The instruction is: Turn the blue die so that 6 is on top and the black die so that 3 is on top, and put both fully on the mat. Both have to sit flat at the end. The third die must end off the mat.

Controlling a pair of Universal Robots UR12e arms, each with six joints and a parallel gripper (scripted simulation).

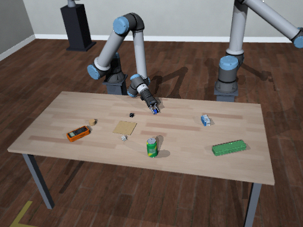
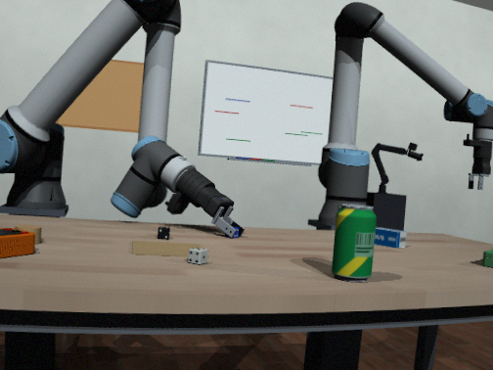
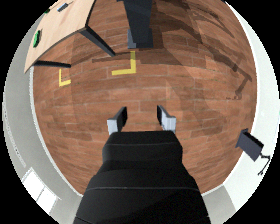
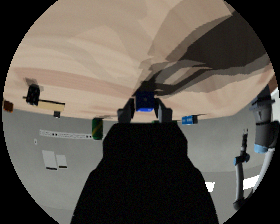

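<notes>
The blue die (image 1: 155, 111) (image 2: 236, 232) (image 4: 145, 101) is low at the table's back, between the parted fingers of my right gripper (image 1: 154, 109) (image 2: 233, 230) (image 4: 144, 104). That gripper is open, with a narrow gap beside the die in the right wrist view. The black die (image 1: 131, 115) (image 2: 163, 233) (image 4: 33, 94) lies off the mat (image 1: 124, 128) (image 2: 161, 249) (image 4: 51, 106), behind it. The white die (image 1: 124, 138) (image 2: 198, 255) lies just in front of the mat. The top numbers of the blue and black dice cannot be read. My left gripper (image 2: 475, 186) (image 3: 142, 112) is open and empty, off the table.
A green can (image 1: 152, 148) (image 2: 354, 244) stands right of the white die. An orange meter (image 1: 78, 133) and a small wooden piece (image 1: 92, 122) lie left of the mat. A blue-and-white box (image 1: 205, 120) and a green block (image 1: 229, 148) are at the right.
</notes>
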